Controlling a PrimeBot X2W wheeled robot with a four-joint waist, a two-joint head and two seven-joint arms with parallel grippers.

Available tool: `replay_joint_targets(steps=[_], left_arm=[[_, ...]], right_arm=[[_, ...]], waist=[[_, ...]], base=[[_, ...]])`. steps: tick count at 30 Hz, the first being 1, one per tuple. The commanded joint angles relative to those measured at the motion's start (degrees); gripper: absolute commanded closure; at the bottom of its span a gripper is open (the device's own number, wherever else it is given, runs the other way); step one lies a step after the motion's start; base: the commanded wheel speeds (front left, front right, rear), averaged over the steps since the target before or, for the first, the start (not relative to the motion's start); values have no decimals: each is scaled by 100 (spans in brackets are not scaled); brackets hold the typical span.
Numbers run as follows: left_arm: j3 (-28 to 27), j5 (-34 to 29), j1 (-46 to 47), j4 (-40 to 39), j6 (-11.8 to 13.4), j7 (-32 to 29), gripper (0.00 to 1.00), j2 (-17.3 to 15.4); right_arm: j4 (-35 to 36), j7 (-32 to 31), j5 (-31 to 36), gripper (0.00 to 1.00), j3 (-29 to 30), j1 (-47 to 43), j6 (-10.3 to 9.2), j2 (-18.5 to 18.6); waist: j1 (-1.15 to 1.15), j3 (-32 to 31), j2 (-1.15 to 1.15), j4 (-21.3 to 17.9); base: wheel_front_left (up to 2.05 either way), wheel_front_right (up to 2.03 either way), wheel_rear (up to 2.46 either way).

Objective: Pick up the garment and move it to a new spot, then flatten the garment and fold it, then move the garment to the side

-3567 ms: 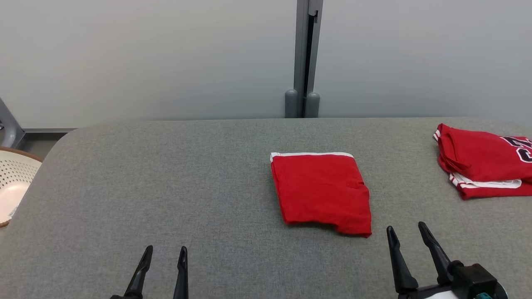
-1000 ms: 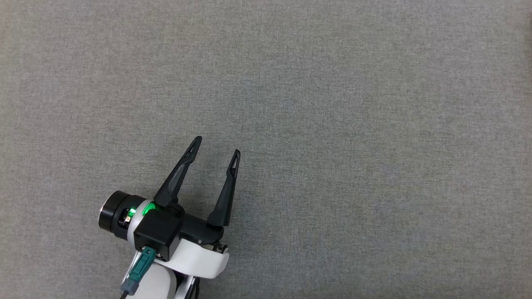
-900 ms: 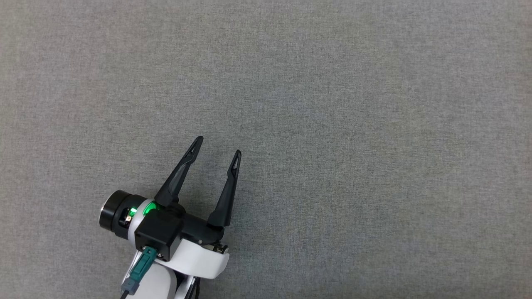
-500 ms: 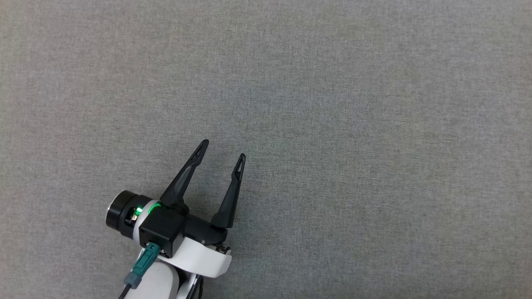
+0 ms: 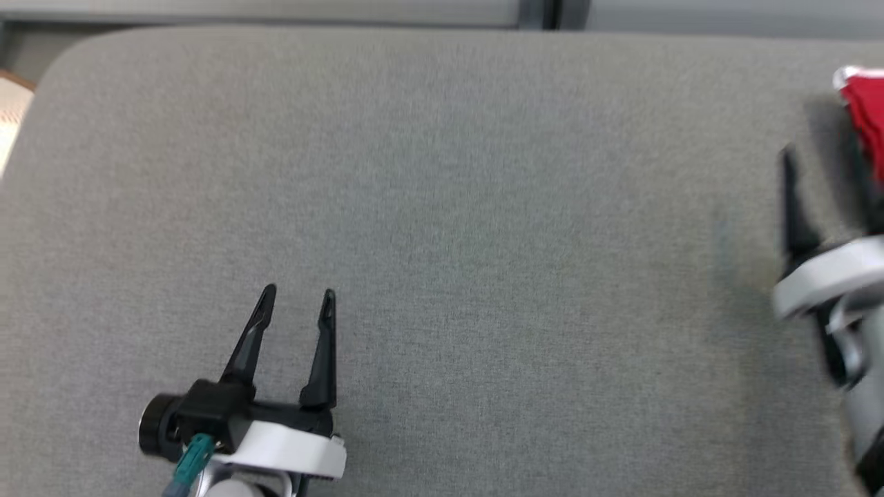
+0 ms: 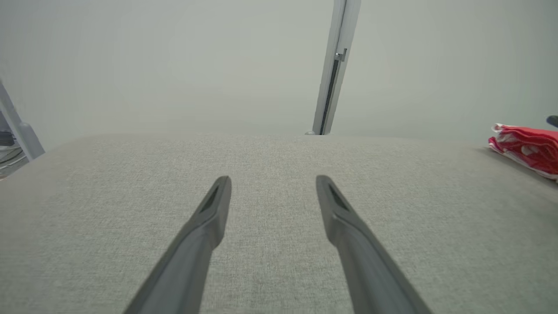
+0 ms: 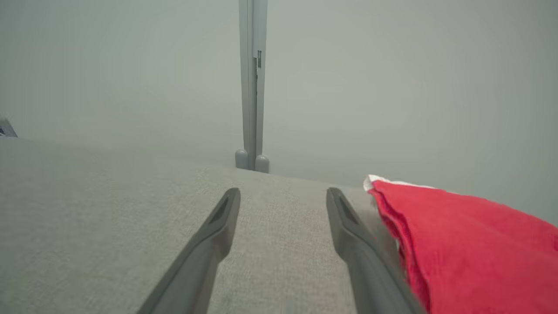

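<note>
The red folded garment (image 7: 462, 244) with white trim lies far right; left gripper (image 5: 298, 293) and right gripper (image 7: 283, 192) stand wide apart, empty.

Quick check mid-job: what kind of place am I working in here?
Probably a lab or test cell set up for folding clothes: a wide table covered in grey cloth, plain pale partition walls joined by a metal post, and a red garment.

The folded red cloth garment (image 5: 869, 117) with a white band along its far edge lies flat on the grey counter (image 5: 442, 207), at the frame's upper right, blurred and cut off by the frame edge.
</note>
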State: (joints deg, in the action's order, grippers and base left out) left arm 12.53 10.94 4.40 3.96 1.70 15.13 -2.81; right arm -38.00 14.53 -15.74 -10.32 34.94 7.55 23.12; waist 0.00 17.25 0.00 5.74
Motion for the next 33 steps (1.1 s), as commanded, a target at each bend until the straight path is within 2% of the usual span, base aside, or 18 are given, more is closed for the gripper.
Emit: replay_joint_targets(steps=[1, 5, 7, 11, 14, 18, 33], left_arm=[[-82, 106, -121, 13, 68, -2, 0, -19], [-311, 233, -509, 42, 207, -3, 0, -17], [-413, 247, -722, 20, 211, -3, 0, -21], [-546, 55, -1158, -32, 77, -2, 0, -20], [-526, -17, -1341, -196, -161, -2, 0, -17], [-584, -109, -1535, -306, -354, -2, 0, -21], [-534, -310, -1615, -193, -517, -2, 0, -20]], right_arm=[[36, 57, -25, 0, -52, -302, -14, -238], [660, 71, 100, 0, -1, -1242, -14, -922], [1086, 69, 234, 0, 243, -1785, -14, -1188], [1931, 70, 746, 0, 606, -2871, -13, -1725], [2426, 71, 751, 0, 835, -3424, -14, -1908], [2558, 71, 874, 0, 797, -3885, -12, -2000], [2611, 72, 825, 0, 830, -4075, -12, -2018]], waist=[[0, -557, 0, -33], [0, -1081, 0, -3], [0, -1315, 0, 9], [0, -1705, 0, 19], [0, -1815, 0, 10], [0, -1913, 0, -25], [0, -2009, 0, -92]], base=[[0, 0, 0], [0, 0, 0], [0, 0, 0], [0, 0, 0], [0, 0, 0], [0, 0, 0], [0, 0, 0]])
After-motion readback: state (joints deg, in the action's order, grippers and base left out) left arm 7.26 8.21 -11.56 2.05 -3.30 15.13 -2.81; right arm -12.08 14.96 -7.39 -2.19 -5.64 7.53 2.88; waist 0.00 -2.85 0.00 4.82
